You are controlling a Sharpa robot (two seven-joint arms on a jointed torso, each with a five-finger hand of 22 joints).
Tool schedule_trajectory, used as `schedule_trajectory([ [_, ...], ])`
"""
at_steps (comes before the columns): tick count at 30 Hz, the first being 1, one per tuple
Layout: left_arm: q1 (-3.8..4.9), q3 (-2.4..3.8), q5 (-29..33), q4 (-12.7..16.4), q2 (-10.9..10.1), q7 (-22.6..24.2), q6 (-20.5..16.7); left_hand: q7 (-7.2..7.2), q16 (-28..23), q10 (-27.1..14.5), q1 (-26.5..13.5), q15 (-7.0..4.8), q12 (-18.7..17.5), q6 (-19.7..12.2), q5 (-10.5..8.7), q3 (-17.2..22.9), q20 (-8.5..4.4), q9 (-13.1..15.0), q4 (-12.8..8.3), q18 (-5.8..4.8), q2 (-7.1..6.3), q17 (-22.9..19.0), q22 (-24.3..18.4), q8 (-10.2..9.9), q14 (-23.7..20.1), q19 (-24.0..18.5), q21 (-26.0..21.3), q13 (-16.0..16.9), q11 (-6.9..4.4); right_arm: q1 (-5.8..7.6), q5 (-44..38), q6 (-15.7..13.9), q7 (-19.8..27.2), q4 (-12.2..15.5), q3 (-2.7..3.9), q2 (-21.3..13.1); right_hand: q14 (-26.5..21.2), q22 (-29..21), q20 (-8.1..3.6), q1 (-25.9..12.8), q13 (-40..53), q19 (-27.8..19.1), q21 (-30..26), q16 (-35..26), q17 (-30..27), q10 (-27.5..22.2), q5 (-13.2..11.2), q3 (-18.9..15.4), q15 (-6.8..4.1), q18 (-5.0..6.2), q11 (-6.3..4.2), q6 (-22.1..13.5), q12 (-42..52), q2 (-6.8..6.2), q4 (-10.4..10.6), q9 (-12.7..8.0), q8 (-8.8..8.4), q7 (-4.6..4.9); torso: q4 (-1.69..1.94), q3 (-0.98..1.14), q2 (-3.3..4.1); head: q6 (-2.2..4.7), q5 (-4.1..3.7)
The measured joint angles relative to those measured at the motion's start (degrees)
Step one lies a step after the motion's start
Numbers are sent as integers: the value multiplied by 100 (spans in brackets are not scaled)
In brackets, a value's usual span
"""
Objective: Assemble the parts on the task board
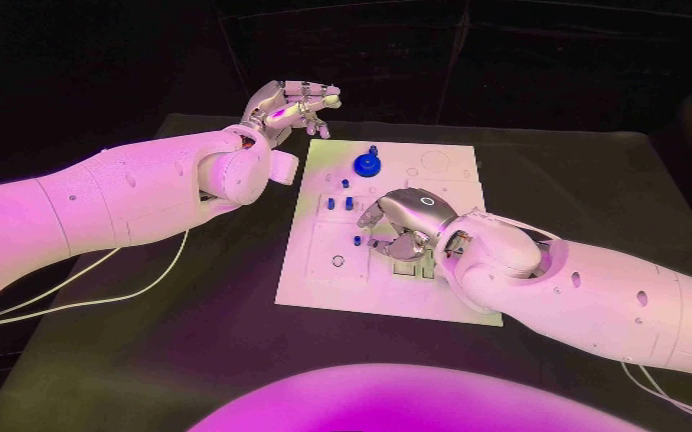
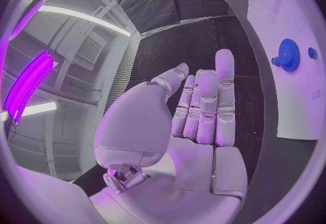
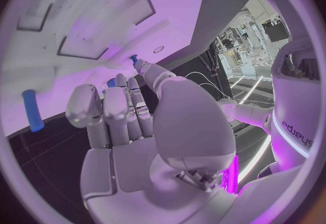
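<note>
Board: flat white rectangular task board [image 1: 447,177] of plastic or painted plate, lying on the black table [image 1: 606,192], with shallow recesses and small holes across its face.

Right hand [image 1: 401,224]: silver many-fingered hand, palm down over the middle of the board, fingers curled toward the surface. In the right wrist view [image 3: 129,120] the fingers lie side by side and bent; a small blue peg-like part [image 3: 135,60] shows at the tip of the thumb, and a second blue piece [image 3: 111,82] just beyond the neighbouring fingertips. Whether either is pinched or merely touched cannot be told.

Left hand [image 1: 291,107]: raised off the board's far left corner, fingers loosely bent together, nothing between them; the left wrist view [image 2: 197,115] confirms an empty palm.

Other parts: round blue toothed gear with hub [image 1: 368,163], standing on the board ahead of the right fingertips; small blue pegs [image 1: 339,202] in a cluster just left of the right hand's fingertips; a blue cylinder [image 3: 30,110] lying on the board well clear of the fingers.

Step, as judged: picking or seating a small peg at mid-board, most parts still loose. Next move calls for a firm fingertip pinch on the peg, then upright alignment over its hole.
</note>
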Motion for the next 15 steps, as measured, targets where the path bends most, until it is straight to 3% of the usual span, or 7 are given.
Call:
schedule_trajectory([
  [4, 0, -1, 0, -7, 2, -6, 10, 0, 0, 0, 0, 0, 0, 0, 0, 0, 0, 0, 0, -1, 0, 0, 0, 0, 0, 0, 0, 0, 0, 178, 121, -46, -71, 174, 54, -270, 0, 6, 0, -2, 3, 0, 0, 0, 3, 13, -2, -71, 0, 0, -12, -12, 59, 2, 23, 6, 0, -12, -3, -1, -1, 45, -48],
  [9, 0, -3, 0, -8, 2, -12, 21, 0, 0, 0, 0, 0, 0, 0, 0, 0, 0, 0, 0, 0, 0, 0, 0, 0, 0, 0, 0, 0, 0, 503, 317, 14, -325, 276, 145, -678, 0, -122, 0, -136, 3, 0, -66, -84, -133, -187, -81, -436, 0, 0, -42, -128, 105, -44, 115, 5, 0, -74, -6, -7, 1, 114, -144],
  [12, 0, -3, 0, -6, 1, -15, 28, 0, 0, 0, 0, 0, 0, 0, 0, 0, 0, 0, 0, 0, 0, 1, 0, 0, 0, 0, 0, -1, 0, 585, 400, 85, -462, 304, 151, -857, 0, -168, 0, -136, 3, 0, -112, -107, -173, -319, -170, -673, 0, 0, -56, -227, 149, -44, 147, 6, 0, -103, -6, -7, 6, 148, -203],
  [15, -2, -5, 0, -6, 1, -18, 32, 0, 0, 0, 0, 0, 0, 0, 0, 1, 0, 0, 0, -1, 0, 1, 1, 0, 0, 0, 0, -1, 0, 637, 456, 172, -540, 308, 151, -993, 0, -252, -31, -115, 7, -31, -205, -117, -203, -529, -336, -1162, 0, 7, -71, -370, 242, -23, 265, 5, 0, -145, -5, -7, 9, 181, -257],
])
